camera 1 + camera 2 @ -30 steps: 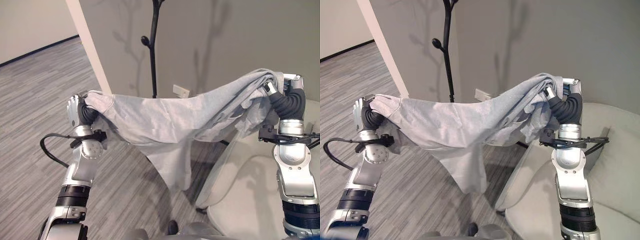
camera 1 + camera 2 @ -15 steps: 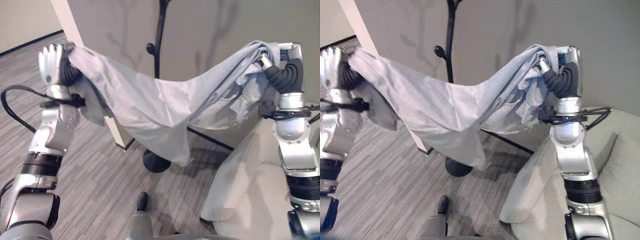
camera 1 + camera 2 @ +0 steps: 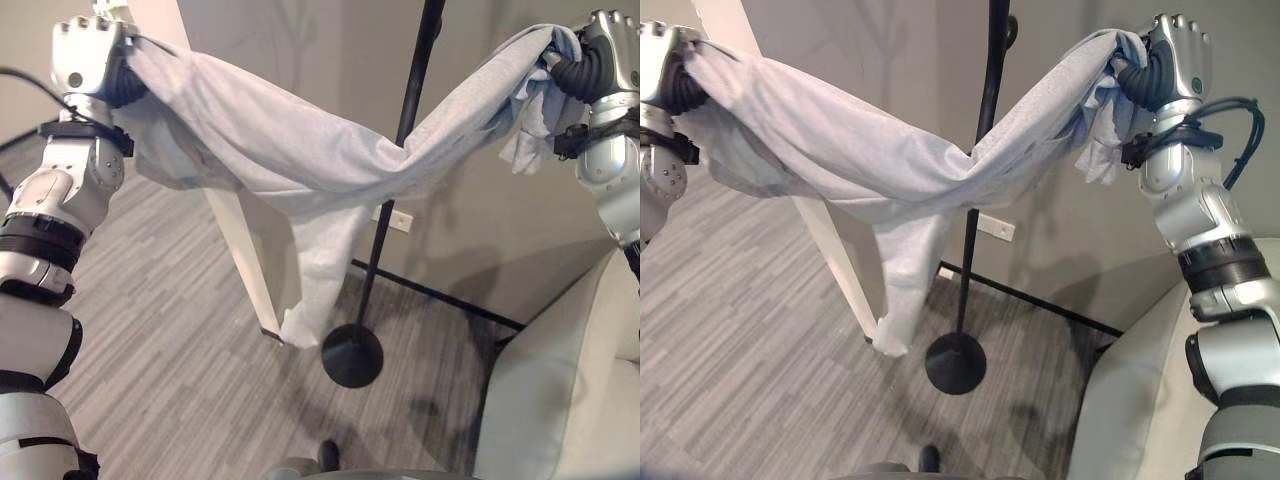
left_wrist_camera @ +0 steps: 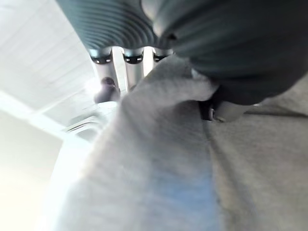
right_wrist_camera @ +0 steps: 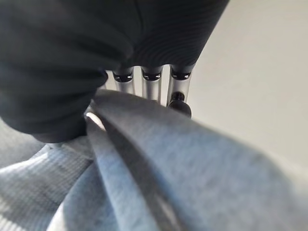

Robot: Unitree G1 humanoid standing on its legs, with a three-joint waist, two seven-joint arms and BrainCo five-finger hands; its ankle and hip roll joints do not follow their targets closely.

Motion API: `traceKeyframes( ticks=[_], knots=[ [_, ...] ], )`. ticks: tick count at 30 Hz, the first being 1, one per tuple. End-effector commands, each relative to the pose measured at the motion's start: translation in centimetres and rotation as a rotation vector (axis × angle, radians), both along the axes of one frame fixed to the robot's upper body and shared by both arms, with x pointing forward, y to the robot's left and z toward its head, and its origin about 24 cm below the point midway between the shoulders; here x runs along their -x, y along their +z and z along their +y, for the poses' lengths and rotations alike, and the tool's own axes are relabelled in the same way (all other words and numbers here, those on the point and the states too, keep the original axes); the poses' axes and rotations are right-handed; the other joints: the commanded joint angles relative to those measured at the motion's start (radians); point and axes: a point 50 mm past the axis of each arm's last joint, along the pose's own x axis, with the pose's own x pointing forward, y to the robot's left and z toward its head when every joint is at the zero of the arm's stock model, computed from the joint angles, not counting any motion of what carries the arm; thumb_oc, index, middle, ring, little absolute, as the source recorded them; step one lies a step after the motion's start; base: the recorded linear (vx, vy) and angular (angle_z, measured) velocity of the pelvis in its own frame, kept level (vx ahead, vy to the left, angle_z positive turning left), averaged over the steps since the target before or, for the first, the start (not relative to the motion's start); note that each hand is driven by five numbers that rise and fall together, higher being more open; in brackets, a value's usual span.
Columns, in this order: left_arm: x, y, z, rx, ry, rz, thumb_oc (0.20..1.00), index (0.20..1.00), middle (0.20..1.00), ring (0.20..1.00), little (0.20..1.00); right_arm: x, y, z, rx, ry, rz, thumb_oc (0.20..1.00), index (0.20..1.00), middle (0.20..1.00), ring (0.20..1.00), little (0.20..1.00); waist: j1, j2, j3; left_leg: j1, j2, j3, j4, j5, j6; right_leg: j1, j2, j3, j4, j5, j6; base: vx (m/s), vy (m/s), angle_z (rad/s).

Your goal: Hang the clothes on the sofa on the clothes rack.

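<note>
A light grey garment hangs stretched between my two raised hands and sags in the middle, with one end trailing down towards the floor. My left hand is shut on its left end at the upper left; my right hand is shut on the bunched right end at the upper right. The black clothes rack pole stands upright behind the sagging cloth, its round base on the floor. In both wrist views my fingers curl over grey cloth.
A pale sofa fills the lower right. A white wall corner stands just left of the rack, with a grey wall and a white socket behind. Grey plank flooring stretches to the left and front.
My left hand has lifted its end of the garment higher. The view has swung, so the rack pole now stands behind the cloth's middle and its base shows nearer the centre.
</note>
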Motion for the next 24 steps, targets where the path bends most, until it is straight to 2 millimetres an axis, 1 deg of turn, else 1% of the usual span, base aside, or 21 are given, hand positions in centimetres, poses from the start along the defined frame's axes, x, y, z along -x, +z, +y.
traceKeyframes(
  ticks=[1,3,4,6,7,8,9,10,11,13,14,15,16,17,19,20,21,22,23,24],
  knots=[
    [0.9,1.3,2.7,0.173,0.064,-0.085,0.200,0.200,0.200,0.200,0.200,1.6,5.4,-1.5,-0.076,-0.046,-0.172,0.200,0.200,0.200,0.200,0.200,-0.015,0.057,-0.068,0.023,0.138,-0.058,-0.017,0.077,-0.171,-0.025,0.028,-0.042,0.081,0.165,-0.129,0.07,0.139,-0.13],
    [1.0,1.3,2.8,0.175,0.064,-0.086,0.200,0.200,0.200,0.200,0.200,1.6,5.5,-1.5,-0.074,-0.044,-0.174,0.200,0.200,0.200,0.200,0.200,-0.014,0.059,-0.065,0.025,0.139,-0.055,-0.019,0.078,-0.172,-0.028,0.029,-0.039,0.086,0.163,-0.129,0.06,0.100,-0.26],
    [1.2,2.1,3.0,0.159,0.080,-0.098,0.200,0.200,0.200,0.200,0.200,1.2,6.3,-1.1,-0.092,-0.047,-0.164,0.200,0.200,0.200,0.200,0.200,-0.030,0.113,0.004,0.097,0.175,-0.055,-0.025,0.071,-0.171,-0.109,0.060,-0.085,0.247,0.113,-0.148,0.10,0.194,-0.20],
    [1.3,2.3,3.1,0.161,0.082,-0.104,0.200,0.200,0.200,0.200,0.200,1.2,6.6,-1.0,-0.091,-0.043,-0.170,0.200,0.200,0.200,0.200,0.200,-0.026,0.116,0.017,0.103,0.178,-0.048,-0.028,0.077,-0.173,-0.116,0.065,-0.077,0.263,0.111,-0.151,0.08,0.081,-0.48],
    [1.8,2.7,3.8,0.165,0.103,-0.130,0.200,0.200,0.200,0.200,0.200,1.1,6.3,-1.4,-0.108,-0.053,-0.168,0.200,0.200,0.200,0.200,0.200,-0.029,0.103,0.018,0.119,0.153,-0.059,-0.039,0.068,-0.168,-0.151,0.106,-0.092,0.186,0.093,-0.126,0.26,-0.074,-0.73],
    [2.1,2.6,4.7,0.055,0.204,-0.117,0.200,0.200,0.200,0.200,0.200,1.3,4.6,-4.5,-0.068,-0.196,-0.109,0.200,0.200,0.200,0.200,0.200,-0.076,0.088,0.033,0.140,0.127,-0.102,-0.045,0.063,-0.147,-0.213,0.173,-0.064,-0.036,0.089,-0.095,0.25,-0.166,-0.40],
    [3.0,4.3,5.4,0.109,0.200,-0.157,0.200,0.200,0.200,0.200,0.200,2.3,6.4,-4.9,-0.098,-0.173,-0.170,0.200,0.200,0.200,0.200,0.200,-0.073,0.070,0.016,0.130,0.128,-0.102,-0.045,0.052,-0.144,-0.177,0.164,-0.059,-0.111,0.108,-0.082,0.17,-0.141,-0.17],
    [3.0,4.4,5.4,0.109,0.198,-0.157,0.200,0.200,0.200,0.200,0.200,2.4,6.4,-4.9,-0.099,-0.173,-0.170,0.200,0.200,0.200,0.200,0.200,-0.074,0.068,0.016,0.129,0.126,-0.103,-0.044,0.052,-0.143,-0.171,0.162,-0.061,-0.124,0.114,-0.081,-0.01,-0.169,0.57],
    [3.3,5.0,5.3,0.124,0.180,-0.186,0.200,0.200,0.200,0.200,0.200,2.4,6.0,-5.4,-0.134,-0.176,-0.165,0.200,0.200,0.200,0.200,0.200,-0.068,0.057,0.002,0.126,0.132,-0.110,-0.045,0.047,-0.137,-0.156,0.157,-0.064,-0.145,0.121,-0.078,0.00,-0.135,0.70],
    [3.5,5.2,5.5,0.115,0.184,-0.192,0.200,0.200,0.200,0.200,0.200,2.3,6.0,-5.2,-0.125,-0.169,-0.164,0.200,0.200,0.200,0.200,0.200,-0.066,0.052,-0.013,0.118,0.139,-0.111,-0.046,0.042,-0.135,-0.154,0.157,-0.067,-0.159,0.131,-0.071,0.01,-0.160,0.59],
    [4.0,5.0,6.4,0.086,0.225,-0.166,0.200,0.200,0.200,0.200,0.200,2.9,6.5,-5.4,-0.081,-0.174,-0.162,0.200,0.200,0.200,0.200,0.200,-0.059,0.044,-0.033,0.108,0.160,-0.109,-0.048,0.041,-0.133,-0.147,0.159,-0.074,-0.183,0.141,-0.065,0.03,-0.124,0.28],
    [4.0,5.1,6.4,0.086,0.224,-0.166,0.200,0.200,0.200,0.200,0.200,2.9,6.5,-5.4,-0.082,-0.174,-0.162,0.200,0.200,0.200,0.200,0.200,-0.061,0.044,-0.036,0.104,0.161,-0.111,-0.048,0.041,-0.133,-0.148,0.159,-0.075,-0.188,0.144,-0.065,0.06,-0.227,0.33],
    [4.7,5.2,7.2,0.075,0.255,-0.166,0.200,0.200,0.200,0.200,0.200,3.2,6.5,-5.9,-0.068,-0.188,-0.158,0.200,0.200,0.200,0.200,0.200,-0.054,0.035,-0.050,0.092,0.176,-0.113,-0.048,0.042,-0.129,-0.140,0.165,-0.071,-0.204,0.145,-0.063,0.07,-0.196,0.23],
    [5.7,4.9,8.3,0.055,0.291,-0.157,0.200,0.200,0.200,0.200,0.200,3.6,6.2,-6.2,-0.055,-0.190,-0.155,0.200,0.200,0.200,0.200,0.200,-0.052,0.027,-0.061,0.080,0.189,-0.116,-0.047,0.046,-0.130,-0.138,0.170,-0.073,-0.216,0.151,-0.061,0.08,-0.239,0.27],
    [6.6,4.5,8.8,0.013,0.303,-0.148,0.200,0.200,0.200,0.200,0.200,4.1,5.5,-6.7,-0.029,-0.202,-0.149,0.200,0.200,0.200,0.200,0.200,-0.045,0.018,-0.069,0.074,0.200,-0.119,-0.046,0.050,-0.133,-0.136,0.173,-0.080,-0.224,0.153,-0.059,0.06,-0.174,0.17],
    [7.6,3.5,9.7,-0.002,0.329,-0.130,0.200,0.200,0.200,0.200,0.200,4.9,4.4,-7.6,-0.019,-0.221,-0.142,0.200,0.200,0.200,0.200,0.200,-0.037,0.013,-0.080,0.070,0.210,-0.121,-0.047,0.052,-0.134,-0.133,0.178,-0.086,-0.235,0.153,-0.058,0.05,-0.125,0.13],
    [7.7,3.4,9.7,-0.003,0.329,-0.127,0.200,0.200,0.200,0.200,0.200,5.0,4.3,-7.6,-0.018,-0.221,-0.140,0.200,0.200,0.200,0.200,0.200,-0.037,0.013,-0.083,0.069,0.210,-0.122,-0.047,0.052,-0.135,-0.133,0.178,-0.086,-0.236,0.153,-0.059,0.04,-0.124,0.13],
    [8.2,2.8,10.6,0.028,0.362,-0.134,0.200,0.200,0.200,0.200,0.200,5.2,4.0,-8.1,-0.028,-0.234,-0.144,0.200,0.200,0.200,0.200,0.200,-0.030,0.007,-0.089,0.065,0.214,-0.123,-0.046,0.055,-0.135,-0.129,0.183,-0.087,-0.244,0.152,-0.056,0.02,-0.059,0.12],
    [8.5,2.2,11.3,0.039,0.385,-0.125,0.200,0.200,0.200,0.200,0.200,5.1,4.1,-8.0,-0.031,-0.225,-0.145,0.200,0.200,0.200,0.200,0.200,-0.033,0.010,-0.094,0.061,0.215,-0.123,-0.046,0.058,-0.135,-0.127,0.184,-0.085,-0.248,0.153,-0.055,0.02,-0.059,0.08],
    [8.6,2.2,11.3,0.041,0.386,-0.124,0.200,0.200,0.200,0.200,0.200,5.0,4.1,-7.9,-0.029,-0.224,-0.145,0.200,0.200,0.200,0.200,0.200,-0.035,0.012,-0.094,0.060,0.215,-0.124,-0.046,0.058,-0.135,-0.127,0.184,-0.086,-0.248,0.153,-0.055,0.00,0.000,0.00]
  ],
)
